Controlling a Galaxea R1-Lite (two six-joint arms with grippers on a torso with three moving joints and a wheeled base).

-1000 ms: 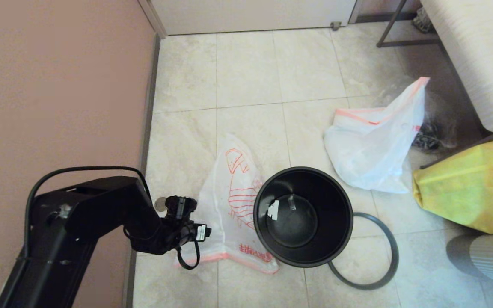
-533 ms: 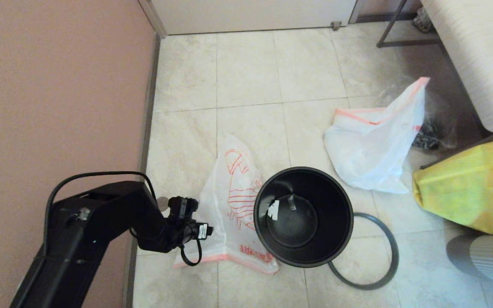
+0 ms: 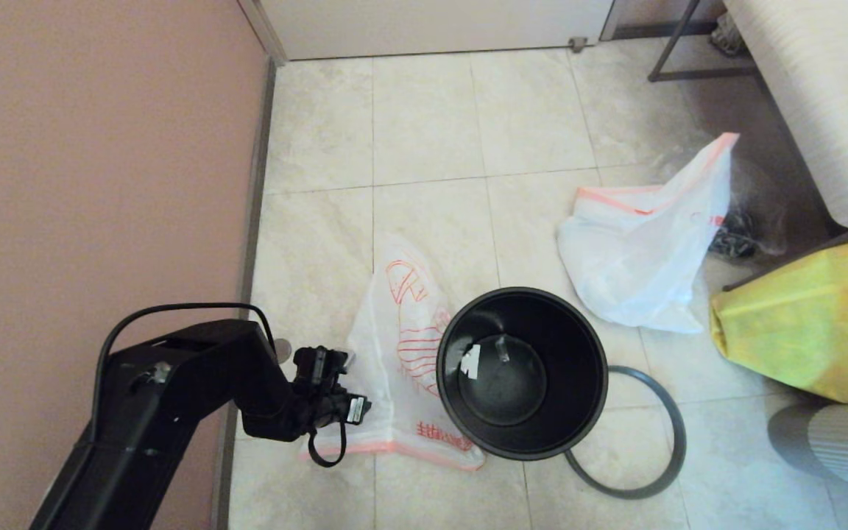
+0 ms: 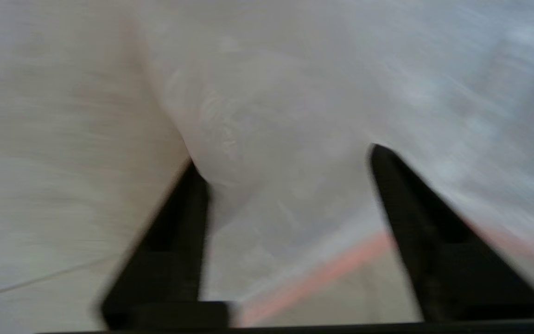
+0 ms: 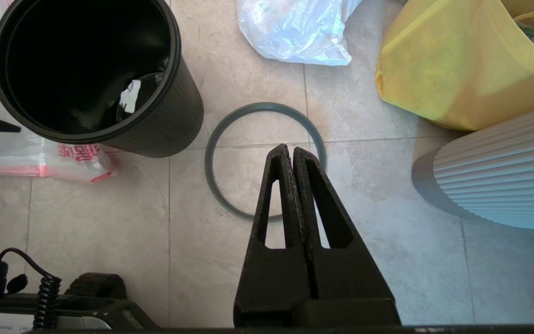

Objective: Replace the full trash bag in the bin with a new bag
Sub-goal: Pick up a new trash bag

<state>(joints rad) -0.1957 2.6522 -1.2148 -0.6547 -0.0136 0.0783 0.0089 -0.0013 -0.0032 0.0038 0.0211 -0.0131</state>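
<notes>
Our left pincer [image 3: 336,361], jaws wide, has edged closer to the new bag [image 3: 402,383] beside the bin [image 3: 521,372]; grasp seems imminent. Right pincer [image 5: 292,155] closed, idle.

A large yellow bag [image 3: 807,331] slumps on the beige tiled floor [image 3: 431,125] at the right side. Just in front of it stands a pale ribbed rounded object [image 3: 836,442]. Behind it, a clear bag with dark contents [image 3: 744,221] lies beside a light cushioned seat [image 3: 821,88] on a dark metal frame [image 3: 678,51]. A pinkish-brown wall [image 3: 93,147] fills the left.
</notes>
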